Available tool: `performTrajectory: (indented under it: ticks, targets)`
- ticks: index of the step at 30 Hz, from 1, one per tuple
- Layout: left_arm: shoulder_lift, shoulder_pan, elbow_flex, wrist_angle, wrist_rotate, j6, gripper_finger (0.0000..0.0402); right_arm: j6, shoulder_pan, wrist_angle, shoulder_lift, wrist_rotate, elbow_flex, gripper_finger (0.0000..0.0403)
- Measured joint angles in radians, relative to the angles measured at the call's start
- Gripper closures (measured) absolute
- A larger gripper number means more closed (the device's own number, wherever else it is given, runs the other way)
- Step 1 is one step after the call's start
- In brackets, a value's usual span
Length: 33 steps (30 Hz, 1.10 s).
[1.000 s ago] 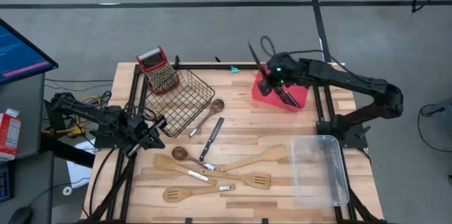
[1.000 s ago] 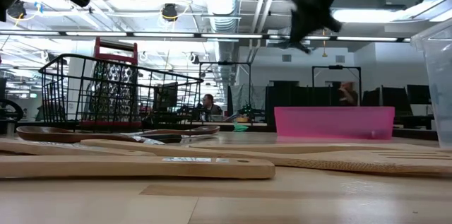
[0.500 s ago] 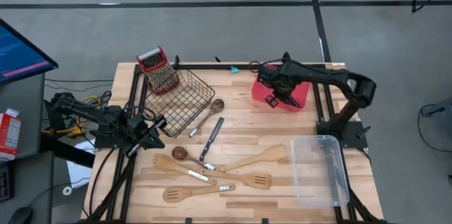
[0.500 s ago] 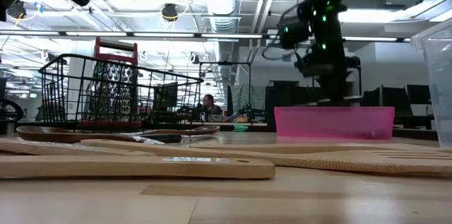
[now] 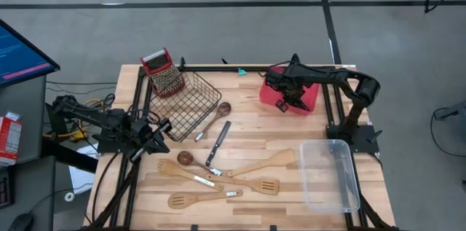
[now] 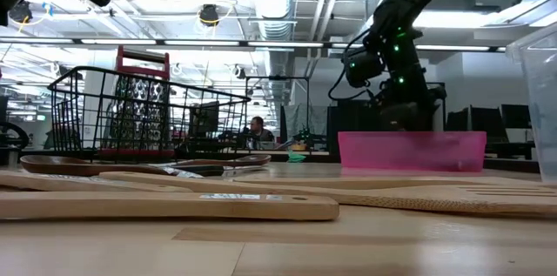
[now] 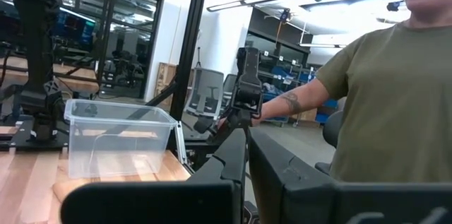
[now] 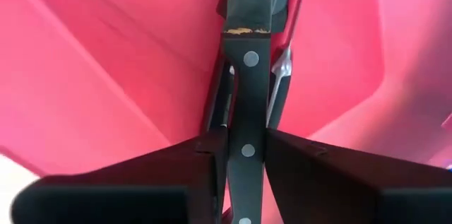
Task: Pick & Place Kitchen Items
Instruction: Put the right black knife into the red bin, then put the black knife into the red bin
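Front row: wooden slotted spatulas (image 5: 256,185) and a plain wooden spatula (image 5: 182,169) lie flat and crossed near the table's front edge, not yet picked. Flat and loose, so each should take a top-down pinch on the handle.
Clear bin: clear plastic bin (image 5: 329,175) at the front right corner, just beside that pile; nothing visible in it.
Mid table: black-handled knife (image 5: 218,143) and dark-bowled spoon (image 5: 186,157) lie just behind the spatulas; a wooden spoon (image 5: 214,118) angles toward the wire basket (image 5: 191,103), touching or nearly touching its rim.
Left arm: left gripper (image 5: 162,133) parked high over the table's left side, waiting. Its fingers are shut.
Right arm: right gripper (image 8: 245,146) is down in the red tray (image 5: 309,97) at the back right, fingers clamped on the riveted black handle of a knife (image 8: 247,90), blade pointing ahead into the tray. Gripped along the handle so the blade goes in first; looks like the placing step, release not yet made.
Tray contents: another steel utensil lies under the held knife, kind unclear.
Back: box grater (image 5: 163,73) stands in the basket's far corner.
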Motion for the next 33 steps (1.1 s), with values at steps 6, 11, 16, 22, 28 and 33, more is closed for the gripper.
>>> performTrajectory:
  ticks: [6,11,16,22,28,33]
  targets:
    - [0.0,0.0,0.0,0.001,0.0,0.0,0.0399,0.001,-0.008,0.004,0.01,-0.019,0.0,0.0281]
    - [0.0,0.0,0.0,0.001,0.0,0.0,0.0399,-0.001,-0.014,0.019,0.011,-0.023,0.001,0.024]
    - [0.0,0.0,0.0,0.001,0.0,0.0,0.0399,-0.026,-0.014,-0.07,-0.015,-0.023,0.089,0.0187]
    - [0.0,0.0,0.0,0.001,0.0,0.0,0.0399,0.029,0.025,-0.141,-0.116,-0.044,0.282,0.0156]
    - [0.0,0.0,0.0,0.001,0.0,0.0,0.0399,0.103,0.183,-0.035,-0.203,-0.122,0.414,0.0155]
    - [0.0,0.0,0.0,0.001,0.0,0.0,0.0399,0.166,0.379,0.167,-0.194,-0.129,0.421,0.0154]
